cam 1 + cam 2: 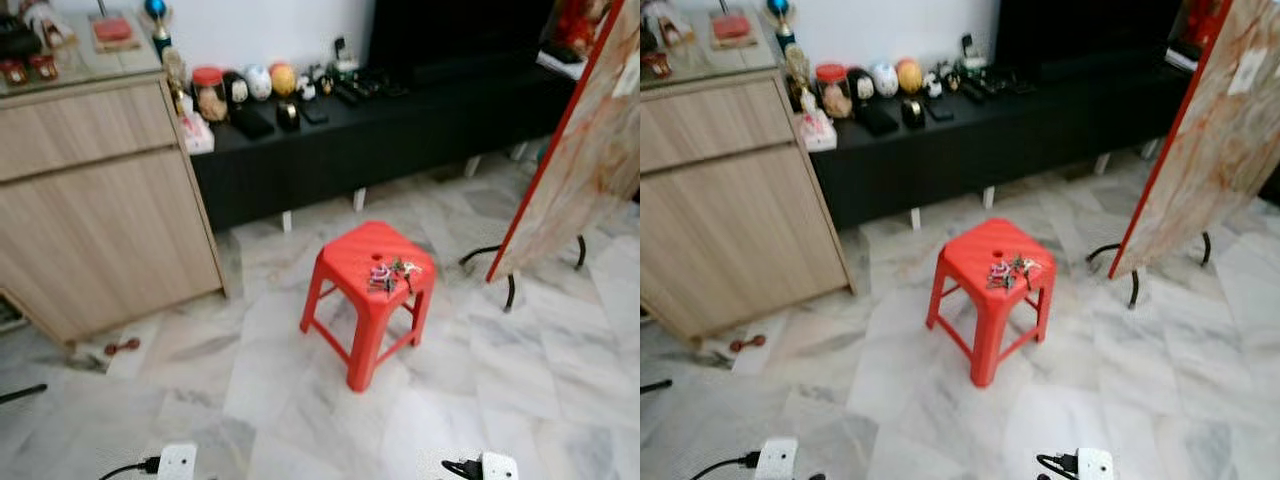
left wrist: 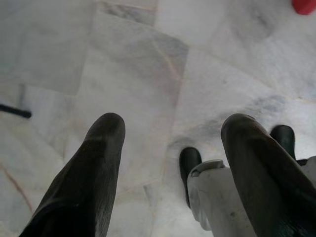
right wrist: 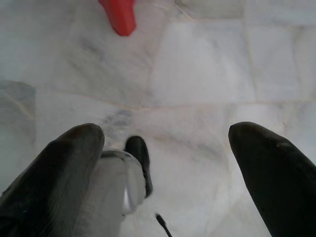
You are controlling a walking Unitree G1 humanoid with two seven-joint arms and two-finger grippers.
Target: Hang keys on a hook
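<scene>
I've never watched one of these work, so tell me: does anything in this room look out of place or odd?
Yes. A bunch of keys lies loose on the red plastic stool in the middle of the marble floor. A small red object lies on the floor by the wooden cabinet. A large board leans tilted at the right.

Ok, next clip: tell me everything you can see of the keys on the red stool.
The keys lie as a small, tangled bunch on the seat of the red plastic stool, toward its right front corner, beside the round hole in the seat. The bunch looks metallic grey with reddish, greenish and pale bits, perhaps tags or fobs; the blur hides how many keys there are. It rests flat, and nothing but the seat touches it. The stool stands on the marble floor.
</scene>
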